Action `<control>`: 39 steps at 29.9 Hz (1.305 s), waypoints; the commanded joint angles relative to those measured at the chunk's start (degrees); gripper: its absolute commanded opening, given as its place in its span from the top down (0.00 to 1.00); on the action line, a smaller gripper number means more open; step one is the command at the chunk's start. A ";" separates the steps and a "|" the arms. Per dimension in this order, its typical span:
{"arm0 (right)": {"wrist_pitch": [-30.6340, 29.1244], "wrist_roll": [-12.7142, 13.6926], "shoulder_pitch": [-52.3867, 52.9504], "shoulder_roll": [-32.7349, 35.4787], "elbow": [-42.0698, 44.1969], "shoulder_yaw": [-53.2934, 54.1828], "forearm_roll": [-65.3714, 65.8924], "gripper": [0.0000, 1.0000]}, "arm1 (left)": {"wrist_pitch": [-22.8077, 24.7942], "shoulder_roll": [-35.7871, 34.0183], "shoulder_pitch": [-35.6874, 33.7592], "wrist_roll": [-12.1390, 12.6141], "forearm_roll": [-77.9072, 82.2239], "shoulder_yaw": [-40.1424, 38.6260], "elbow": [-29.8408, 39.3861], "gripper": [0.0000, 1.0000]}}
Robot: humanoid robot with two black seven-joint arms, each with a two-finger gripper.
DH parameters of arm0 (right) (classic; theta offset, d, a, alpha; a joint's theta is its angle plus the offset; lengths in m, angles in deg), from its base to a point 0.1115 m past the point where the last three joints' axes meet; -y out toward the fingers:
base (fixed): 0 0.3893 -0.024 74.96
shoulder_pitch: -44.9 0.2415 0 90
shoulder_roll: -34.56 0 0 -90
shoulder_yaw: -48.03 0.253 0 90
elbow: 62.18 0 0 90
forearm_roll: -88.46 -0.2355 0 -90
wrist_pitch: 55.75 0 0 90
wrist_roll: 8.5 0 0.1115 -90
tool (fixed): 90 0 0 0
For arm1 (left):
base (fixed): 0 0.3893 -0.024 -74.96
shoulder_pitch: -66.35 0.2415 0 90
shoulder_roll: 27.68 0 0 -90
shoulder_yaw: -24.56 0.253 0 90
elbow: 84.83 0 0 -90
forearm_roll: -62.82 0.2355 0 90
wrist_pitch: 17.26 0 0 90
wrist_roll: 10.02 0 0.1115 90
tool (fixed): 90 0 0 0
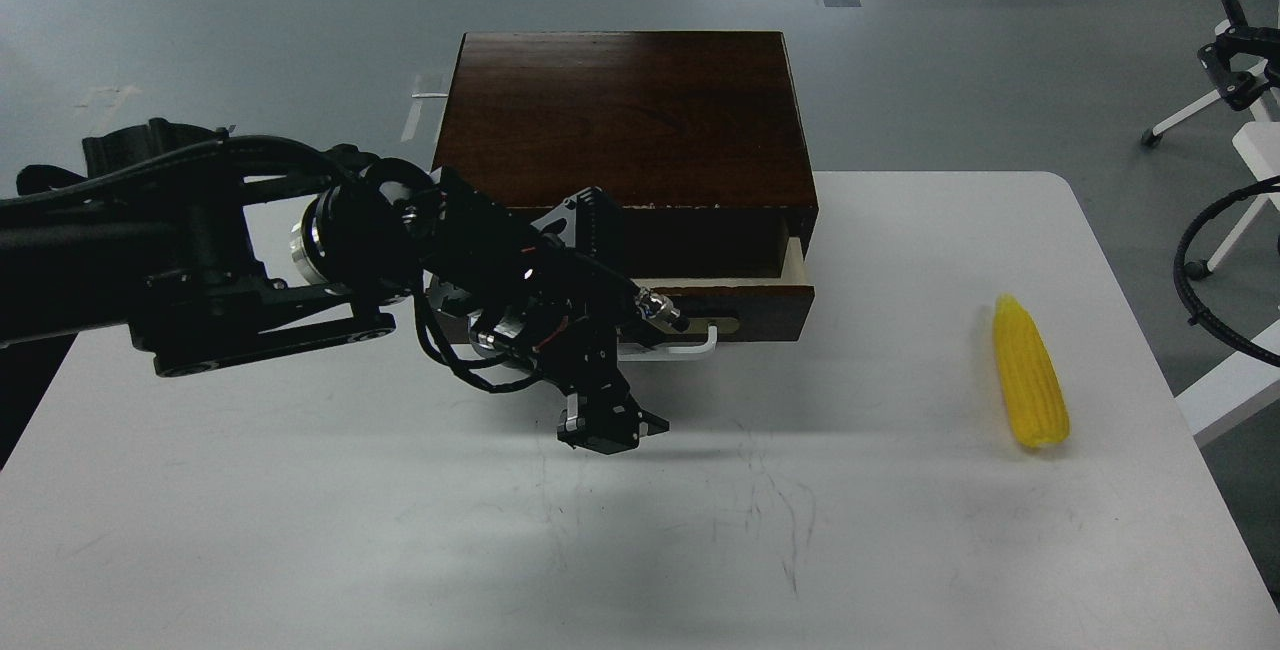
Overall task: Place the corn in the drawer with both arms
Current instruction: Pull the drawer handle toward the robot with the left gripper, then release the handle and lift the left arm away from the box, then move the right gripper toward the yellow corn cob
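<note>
Grey floor surrounds a white table (300, 530) that carries everything. On its right side lies the corn (1030, 375), flat on the surface, pointed end away from the robot, well apart from the box and touched by nothing. To its left, at the table's far edge, stands the dark brown box (620, 115). Its drawer (750, 298) is pulled out a little, showing a thin strip of cream inner side; what the drawer holds cannot be seen through the narrow gap. The white handle (695, 342) on the drawer front is partly hidden by the left arm (200, 260), which reaches in from the left across the box front. The left gripper (605, 427) hangs just below the handle, above the table; it is too dark to tell whether its fingers are apart or together. The right gripper is only partly in sight, at the right edge.
</note>
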 commanded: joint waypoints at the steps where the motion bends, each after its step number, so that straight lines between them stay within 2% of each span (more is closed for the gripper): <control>1: 0.00 0.08 0.03 -0.02 -0.02 0.00 0.00 0.00 | 0.00 0.09 0.26 -0.01 -0.02 0.00 0.80 0.19; 9: 0.00 -0.01 0.03 0.50 -0.02 0.00 0.00 0.00 | 0.00 -0.17 -0.26 -0.01 -0.90 -0.96 1.60 0.16; 13: 0.00 0.08 0.12 1.21 -0.11 0.00 0.00 0.00 | 0.00 -0.52 -2.02 -0.01 -7.82 -5.51 2.47 0.03; 17: 0.00 0.52 0.73 4.19 -0.63 -1.49 0.35 0.00 | 0.00 -3.15 -2.11 -0.01 -20.92 -11.76 1.42 0.03; 21: 0.00 0.17 3.53 6.65 -0.55 -7.44 2.62 0.00 | 0.00 -5.61 -1.50 -0.01 -38.11 -15.63 -5.67 0.02; 27: 0.00 -0.27 11.00 11.75 -0.55 -19.58 12.02 0.00 | 0.00 -7.81 -1.50 -0.01 -61.77 -16.69 -16.93 0.02; 35: 0.00 -0.27 17.77 12.20 -1.16 -27.94 28.36 0.00 | 0.00 -8.08 0.43 -0.01 -87.01 -18.10 -33.54 0.02; 39: 0.00 -0.36 20.76 11.58 -2.48 -31.29 36.55 0.00 | 0.00 -7.03 1.92 -0.01 -98.26 -18.19 -38.12 0.02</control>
